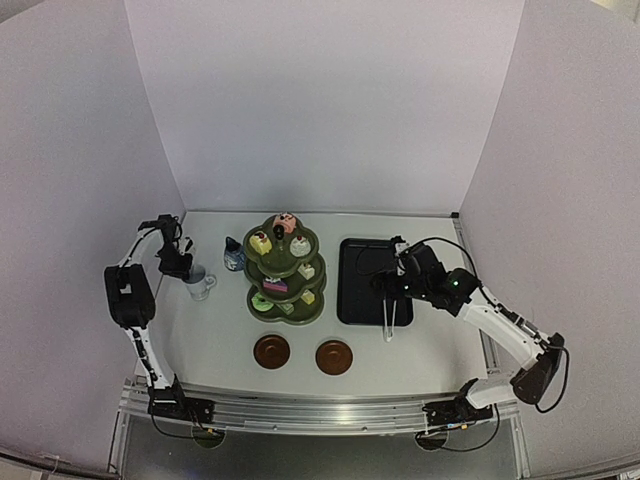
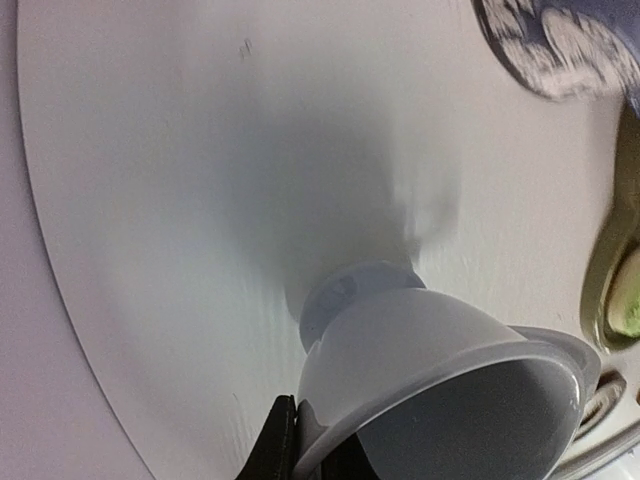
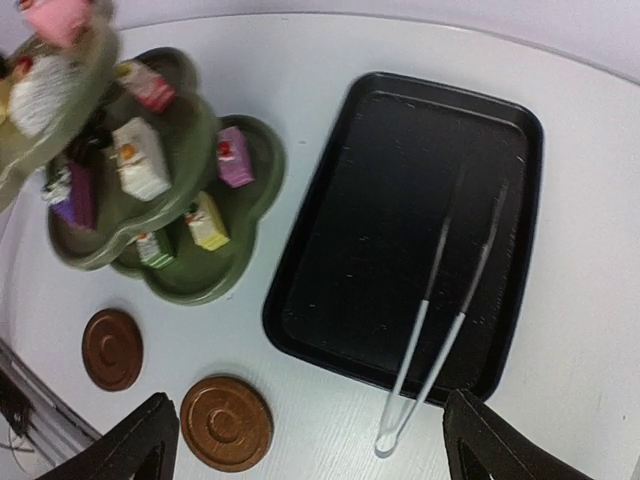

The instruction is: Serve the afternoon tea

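left gripper (image 1: pixel 177 263): jaws pinching the white mug (image 2: pixel 430 350) by its wall at the rim. One dark finger (image 2: pixel 283 440) shows on the outside, and the other is inside, in sight. The mug sits just ahead of the jaws, tilted in the wrist view. Can't tell if its foot is off the table.

Handling, my read: glazed ceramic, so stiff, slick, chips if knocked, light if empty. A rim pinch can let it pivot, so move slowly.

right gripper (image 3: pixel 315 445): jaws spread wide, holding nothing. The bent end of the metal tongs (image 3: pixel 440 310) lies below and between them, overhanging the black tray (image 3: pixel 400 200). Brown coasters (image 3: pixel 226 422) are left of those jaws, both bare.
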Tool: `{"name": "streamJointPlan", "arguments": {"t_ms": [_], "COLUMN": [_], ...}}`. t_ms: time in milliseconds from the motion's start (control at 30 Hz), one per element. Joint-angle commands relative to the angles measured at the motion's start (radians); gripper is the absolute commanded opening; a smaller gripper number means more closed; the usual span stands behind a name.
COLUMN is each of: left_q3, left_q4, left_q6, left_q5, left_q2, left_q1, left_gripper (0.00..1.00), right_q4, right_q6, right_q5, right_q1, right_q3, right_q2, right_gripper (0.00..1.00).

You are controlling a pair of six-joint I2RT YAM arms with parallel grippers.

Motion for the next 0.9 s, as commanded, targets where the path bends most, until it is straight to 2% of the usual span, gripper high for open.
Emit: {"name": "streamJointPlan", "arguments": {"t_ms": [0, 133, 367, 533, 867], "left_q3": [-0.081, -0.154, -0.252, -0.253, -0.252], "left_q4": [-0.144, -0.233, -0.297, -0.310, -0.331], "left_q6": [-0.054, -0.031, 0.021, 0.027, 0.051], "left_q5": [0.123, 0.155, 0.142, 0.118, 0.108], "left_q2": [-0.237, -0.365, -0.521, -0.560, -0.570], "left_q1": [0.000, -0.025, -0.217, -0.226, -0.304], "left_gripper": [0.00, 0.00, 0.00, 0.00, 0.00], "right_q4": [0.023, 0.033, 0.050, 0.050, 0.047], "right_q6": [-0.215, -0.283, -0.366, -0.331, -0.337], "right_q5": [-0.104, -0.182, -0.153, -0.161, -0.104], "right_q1": [0.135, 0.209, 0.400, 0.434, 0.469], "right_q3": [0.132, 0.245, 0.532, 0.725, 1.013], "right_q2": [0.041, 0.144, 0.421, 0.623, 0.906], "right_gripper": [0.89, 0.85, 0.85, 0.83, 0.81]}}
